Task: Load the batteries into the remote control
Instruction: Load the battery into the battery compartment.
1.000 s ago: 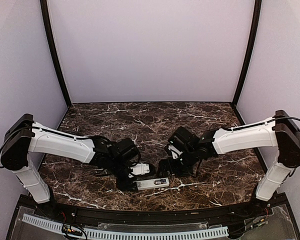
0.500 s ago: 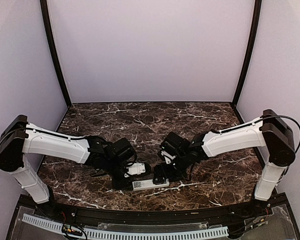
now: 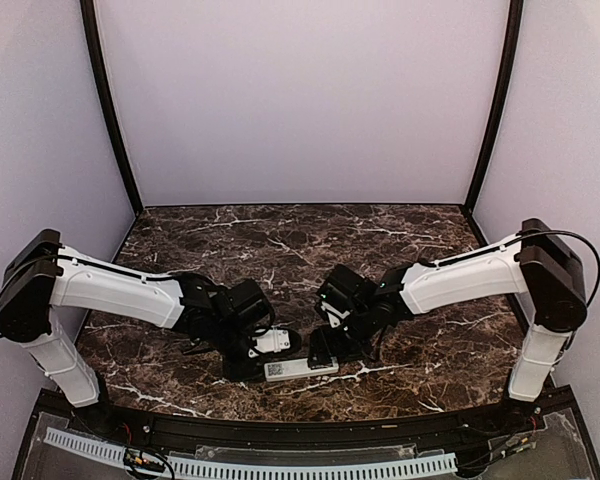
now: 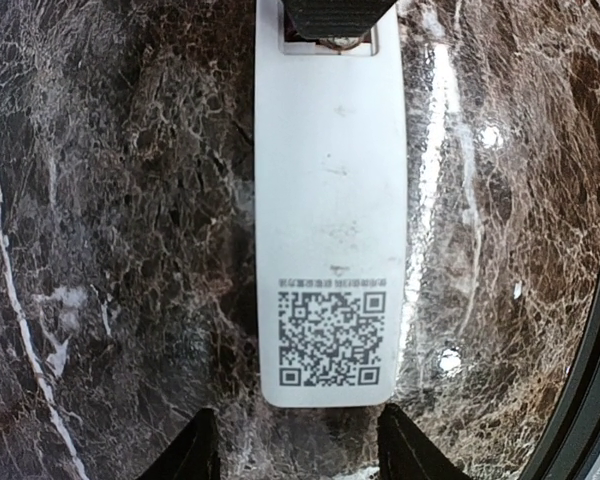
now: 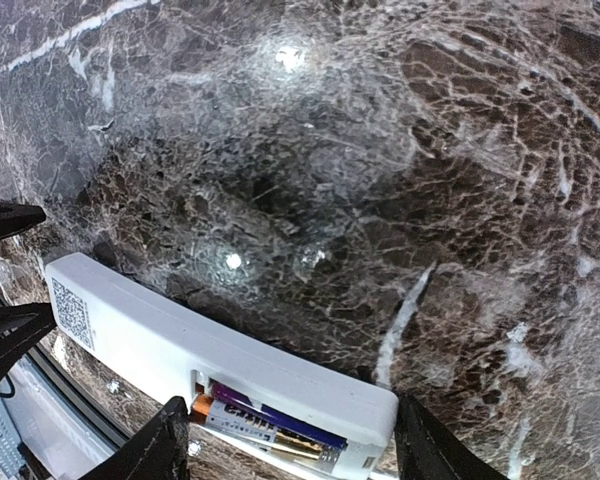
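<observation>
The white remote control [image 3: 300, 368] lies back-up on the marble near the front edge. In the left wrist view its QR-code end [image 4: 330, 340] sits just beyond my left gripper [image 4: 300, 455], whose open jaws stand wider than the remote and do not touch it. My right gripper [image 5: 295, 450] hovers over the other end, jaws open on either side of the uncovered battery compartment. Batteries [image 5: 270, 425] with purple and gold wrap lie in that compartment. In the top view the left gripper [image 3: 255, 360] and the right gripper [image 3: 322, 350] flank the remote.
The dark marble table [image 3: 300, 260] stretches back to the booth's pale walls. A black raised rim [image 3: 280, 425] runs along the front edge just in front of the remote. A dark curved border [image 4: 595, 380] shows at the right of the left wrist view.
My right arm has swung left and down onto the remote's compartment end, and its jaws have narrowed. The remote has stayed in place. The left gripper has barely moved.
</observation>
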Motion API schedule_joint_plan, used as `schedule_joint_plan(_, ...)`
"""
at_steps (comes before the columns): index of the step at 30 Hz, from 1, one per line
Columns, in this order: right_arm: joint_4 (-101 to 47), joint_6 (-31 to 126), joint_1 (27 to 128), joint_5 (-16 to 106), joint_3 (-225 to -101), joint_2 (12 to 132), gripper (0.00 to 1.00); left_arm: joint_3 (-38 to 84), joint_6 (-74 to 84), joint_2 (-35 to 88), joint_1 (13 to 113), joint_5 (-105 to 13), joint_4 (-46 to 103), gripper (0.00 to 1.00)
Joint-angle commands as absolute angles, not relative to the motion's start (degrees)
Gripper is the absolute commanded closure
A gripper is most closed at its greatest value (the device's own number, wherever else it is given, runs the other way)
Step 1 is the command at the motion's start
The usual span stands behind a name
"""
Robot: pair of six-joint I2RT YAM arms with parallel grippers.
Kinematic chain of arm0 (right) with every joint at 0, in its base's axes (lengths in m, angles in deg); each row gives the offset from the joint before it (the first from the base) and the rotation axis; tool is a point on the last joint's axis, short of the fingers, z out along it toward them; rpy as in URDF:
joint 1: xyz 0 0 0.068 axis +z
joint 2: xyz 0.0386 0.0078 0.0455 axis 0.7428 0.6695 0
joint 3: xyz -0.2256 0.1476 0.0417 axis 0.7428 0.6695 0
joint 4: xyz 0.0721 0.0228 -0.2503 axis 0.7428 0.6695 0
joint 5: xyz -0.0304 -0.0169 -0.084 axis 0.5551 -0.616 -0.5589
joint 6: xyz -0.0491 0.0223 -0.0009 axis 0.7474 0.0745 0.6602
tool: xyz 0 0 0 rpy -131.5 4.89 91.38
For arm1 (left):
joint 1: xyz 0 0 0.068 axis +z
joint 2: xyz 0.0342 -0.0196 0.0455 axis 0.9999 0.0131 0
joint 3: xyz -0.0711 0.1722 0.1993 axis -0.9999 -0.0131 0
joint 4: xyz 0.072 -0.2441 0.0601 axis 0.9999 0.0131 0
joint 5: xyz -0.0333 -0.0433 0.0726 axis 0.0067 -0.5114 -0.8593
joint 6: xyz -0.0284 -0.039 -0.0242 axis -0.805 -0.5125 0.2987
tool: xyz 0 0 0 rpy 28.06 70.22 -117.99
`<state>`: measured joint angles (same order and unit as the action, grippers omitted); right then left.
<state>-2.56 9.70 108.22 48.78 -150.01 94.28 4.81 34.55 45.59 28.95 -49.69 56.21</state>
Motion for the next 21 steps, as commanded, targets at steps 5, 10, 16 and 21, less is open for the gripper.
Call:
schedule_joint_plan(5, -0.97, 9.87, 109.0, 46.34, -150.99, 96.06, 0.38, 4.31, 35.16, 46.17, 28.69, -49.85, 58.21, 0.47)
schedule_joint_plan(10, 0.87, 10.21, 109.42, 44.71, -150.89, 96.68, 0.42, 4.31, 35.25, 46.26, 28.69, -50.13, 58.32, 0.47)
schedule_joint_plan(16, 1.98, 10.58, 109.69, 43.09, -149.88, 97.11, 0.46, 4.28, 35.25, 46.37, 28.69, -50.16, 58.44, 0.47)
schedule_joint_plan(21, 1.87, 10.51, 110.23, 42.39, -148.87, 97.72, 0.47, 4.23, 35.25, 46.58, 28.69, -50.22, 58.42, 0.47)
